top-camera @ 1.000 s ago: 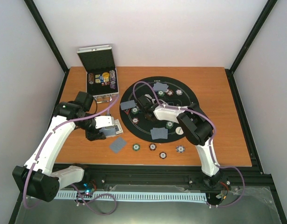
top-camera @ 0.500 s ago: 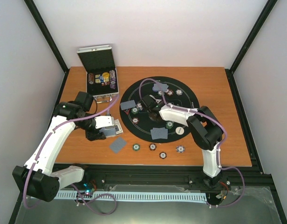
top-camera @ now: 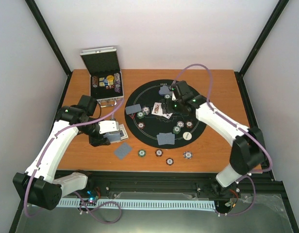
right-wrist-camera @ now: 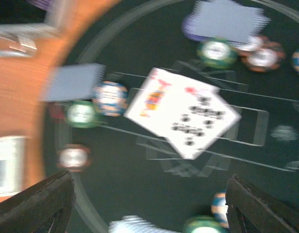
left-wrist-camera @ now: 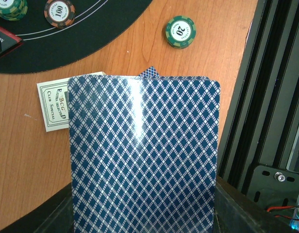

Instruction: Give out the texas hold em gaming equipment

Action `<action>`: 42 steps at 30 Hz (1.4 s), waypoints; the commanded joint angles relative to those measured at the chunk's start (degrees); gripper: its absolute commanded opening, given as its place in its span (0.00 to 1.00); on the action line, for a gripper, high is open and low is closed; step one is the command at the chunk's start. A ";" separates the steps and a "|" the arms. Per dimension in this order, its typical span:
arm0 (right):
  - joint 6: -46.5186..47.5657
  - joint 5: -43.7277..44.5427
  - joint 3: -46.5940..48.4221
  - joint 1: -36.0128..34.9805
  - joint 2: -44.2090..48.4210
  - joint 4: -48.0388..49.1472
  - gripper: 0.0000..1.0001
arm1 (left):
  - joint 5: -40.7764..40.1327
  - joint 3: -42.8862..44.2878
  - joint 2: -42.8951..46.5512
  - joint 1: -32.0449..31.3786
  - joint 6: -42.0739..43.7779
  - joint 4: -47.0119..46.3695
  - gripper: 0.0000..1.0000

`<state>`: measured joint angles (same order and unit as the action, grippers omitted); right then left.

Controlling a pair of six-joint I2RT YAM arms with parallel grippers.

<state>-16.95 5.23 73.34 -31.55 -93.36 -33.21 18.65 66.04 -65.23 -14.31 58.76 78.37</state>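
My left gripper [top-camera: 110,136] hangs over the bare wood left of the mat, shut on a deck of blue-diamond-backed playing cards [left-wrist-camera: 144,155] that fills the left wrist view and hides its fingers. My right gripper [top-camera: 167,105] hovers open over the middle of the round black mat [top-camera: 150,134], nothing between its fingers [right-wrist-camera: 40,204]. Just ahead of it, face-up cards [right-wrist-camera: 183,112] lie on the mat [right-wrist-camera: 140,189]. Striped poker chips [top-camera: 177,129] and face-down cards [top-camera: 165,139] are spread over the mat. More chips [top-camera: 159,153] and one face-down card [top-camera: 123,150] lie on the wood in front.
The silver case [top-camera: 102,60] stands open at the back left with chips inside. A white printed card [left-wrist-camera: 53,106] lies on the wood beside the held deck, and a green chip [left-wrist-camera: 179,32] lies near the black rail [left-wrist-camera: 266,97] at the table's front edge.
The right arm rose over the middle of the mat and stretched out. Its gripper opened, and face-up cards now lie uncovered at the centre. The left arm has not moved.
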 commanded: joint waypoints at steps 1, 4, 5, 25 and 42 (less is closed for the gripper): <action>-11.86 -24.68 -1.90 -0.83 4.89 4.48 0.85 | 1.40 2.28 0.62 0.02 0.49 0.98 0.02; -19.61 -33.37 -8.38 -2.71 9.35 12.75 0.86 | 1.89 2.17 0.80 0.07 0.25 0.66 0.02; -21.95 -35.07 -10.52 -4.03 10.45 15.73 0.86 | 2.11 2.15 0.70 0.02 0.14 0.64 0.02; -48.05 -41.47 -17.07 -23.90 -1.61 53.91 0.82 | 2.91 2.51 0.37 0.07 -0.80 0.33 0.02; -51.93 -44.20 -11.47 -25.60 -12.57 59.12 0.78 | 2.58 2.46 0.63 0.07 -0.50 0.55 0.02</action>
<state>-68.05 -38.39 61.36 -57.14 -104.57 24.47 20.16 66.08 -65.23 -14.31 58.59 78.35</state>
